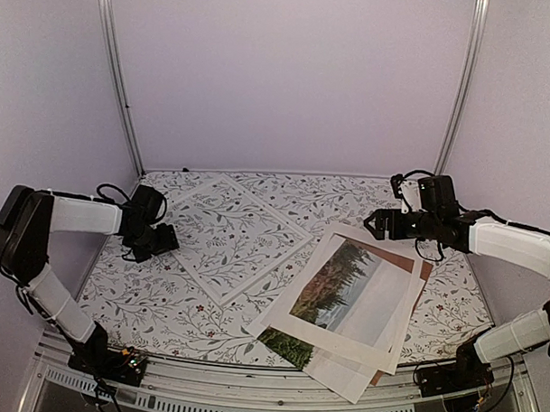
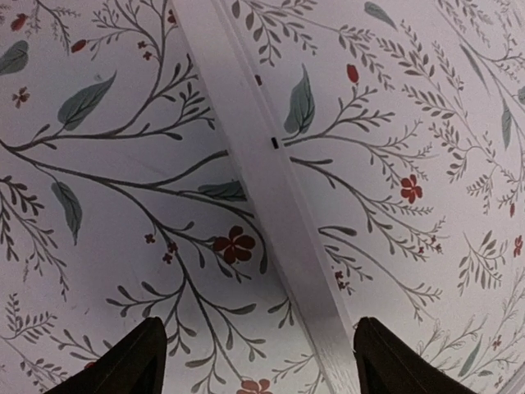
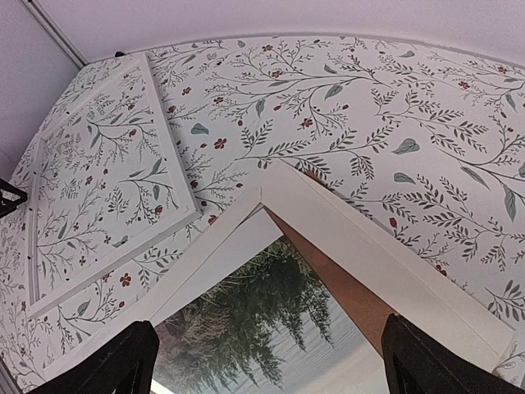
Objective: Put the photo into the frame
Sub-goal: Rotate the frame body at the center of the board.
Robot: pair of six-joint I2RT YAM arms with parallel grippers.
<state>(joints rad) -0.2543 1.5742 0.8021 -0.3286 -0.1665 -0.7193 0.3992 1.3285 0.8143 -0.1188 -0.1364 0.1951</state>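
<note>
The frame [image 1: 227, 238], with a narrow white border and the floral cloth showing through its pane, lies flat at the centre-left. The photo [image 1: 337, 285], dark conifers under a pale sky, lies on the right in a skewed stack. My left gripper [image 1: 168, 243] hovers open at the frame's left edge. In the left wrist view the white border [image 2: 271, 180] runs diagonally between my gripper's [image 2: 258, 365] spread fingers, ungripped. My right gripper [image 1: 376, 224] hangs open over the stack's far corner. In the right wrist view the photo [image 3: 271, 328] shows below my empty gripper [image 3: 271, 369].
A white mat [image 1: 379, 341] with a cut-out window lies askew over the photo, and a brown backing board [image 1: 409, 261] sticks out beneath at the right. The mat's corner [image 3: 361, 238] and board [image 3: 328, 283] show in the right wrist view. Floral cloth [image 1: 284, 193] covers the table.
</note>
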